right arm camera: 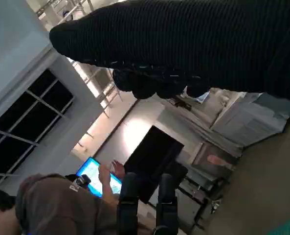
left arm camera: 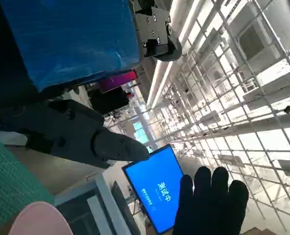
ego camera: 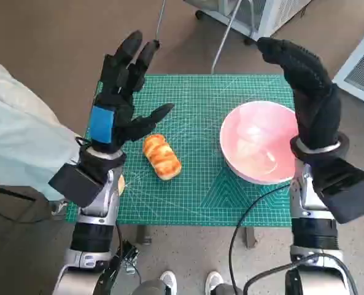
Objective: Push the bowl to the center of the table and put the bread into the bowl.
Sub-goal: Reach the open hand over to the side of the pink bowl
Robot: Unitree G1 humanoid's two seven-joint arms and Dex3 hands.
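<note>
A pink bowl (ego camera: 255,144) stands on the right part of the green cutting mat (ego camera: 200,98); its rim (left arm camera: 39,220) also shows in the left wrist view. A golden bread roll (ego camera: 161,157) lies on the mat left of the middle. My left hand (ego camera: 121,92) is raised above the mat's left side with fingers spread, holding nothing, just up and left of the bread. My gloved right hand (ego camera: 304,86) is raised over the bowl's right rim, fingers extended, holding nothing. The glove (left arm camera: 211,203) also appears in the left wrist view.
The mat covers the small table; floor lies all round it. A white unit (ego camera: 255,12) on a wheeled stand sits beyond the far edge. A pale cloth-covered shape (ego camera: 22,141) lies at the left. A person (right arm camera: 56,208) sits near a blue screen (right arm camera: 93,174).
</note>
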